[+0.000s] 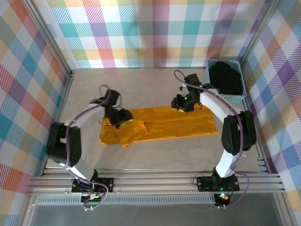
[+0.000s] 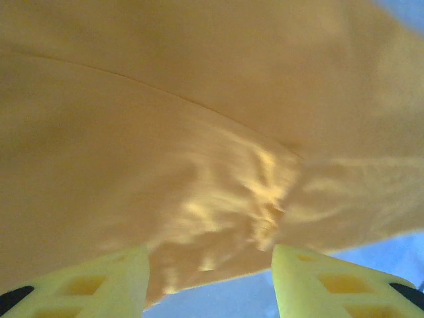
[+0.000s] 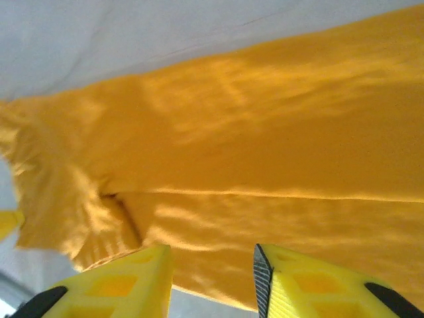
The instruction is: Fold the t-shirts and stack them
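Saw a light blue plastic lattice basket [image 1: 233, 99] standing in the far right corner of the flat pale beige tabletop [image 1: 141, 84], close against pastel plaid cloth walls [image 1: 155, 33] closing three sides. Noted silver aluminium rails [image 1: 155, 181] running along the near edge.

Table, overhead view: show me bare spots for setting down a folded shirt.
Bare table: the far strip between the bright orange-yellow cloth t-shirt and back wall; the near strip between it and the rail. Crowded: the middle, under left gripper and right gripper; far right, the light blue plastic lattice basket with black garment.
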Robot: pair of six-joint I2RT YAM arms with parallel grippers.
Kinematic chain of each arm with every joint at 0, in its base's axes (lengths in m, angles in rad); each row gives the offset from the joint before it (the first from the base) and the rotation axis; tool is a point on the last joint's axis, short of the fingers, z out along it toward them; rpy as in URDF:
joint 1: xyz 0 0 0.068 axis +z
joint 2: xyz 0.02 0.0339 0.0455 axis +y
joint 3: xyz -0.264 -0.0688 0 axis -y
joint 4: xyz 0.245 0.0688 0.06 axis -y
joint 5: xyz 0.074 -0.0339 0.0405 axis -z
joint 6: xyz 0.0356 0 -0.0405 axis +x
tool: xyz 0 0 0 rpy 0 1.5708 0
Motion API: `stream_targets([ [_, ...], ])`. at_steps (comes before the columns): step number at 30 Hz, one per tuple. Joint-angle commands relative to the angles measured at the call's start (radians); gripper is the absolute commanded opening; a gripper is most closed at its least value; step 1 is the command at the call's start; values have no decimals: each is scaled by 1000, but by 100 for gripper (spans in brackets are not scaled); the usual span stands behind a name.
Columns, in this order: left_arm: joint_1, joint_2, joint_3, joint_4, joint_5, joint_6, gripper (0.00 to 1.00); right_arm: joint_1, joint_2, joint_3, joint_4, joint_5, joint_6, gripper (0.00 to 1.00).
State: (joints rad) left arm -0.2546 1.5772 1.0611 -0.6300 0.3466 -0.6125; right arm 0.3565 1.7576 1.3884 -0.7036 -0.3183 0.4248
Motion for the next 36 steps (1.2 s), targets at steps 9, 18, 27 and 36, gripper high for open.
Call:
stream_targets([
  [9,100,-30,-143,-97,-95,-99,53,59,-38,-1,98,-183,-33,39],
  [18,96,-10,-175,19,-30,-195,48,59,-37,-12,105,-173,-23,39],
  [27,92,10,-113,-4,-49,-173,31,59,-47,-28,99,-160,-19,39],
  [36,90,17,-46,-74,-119,-128,0,59,-42,-28,98,-148,-14,38],
])
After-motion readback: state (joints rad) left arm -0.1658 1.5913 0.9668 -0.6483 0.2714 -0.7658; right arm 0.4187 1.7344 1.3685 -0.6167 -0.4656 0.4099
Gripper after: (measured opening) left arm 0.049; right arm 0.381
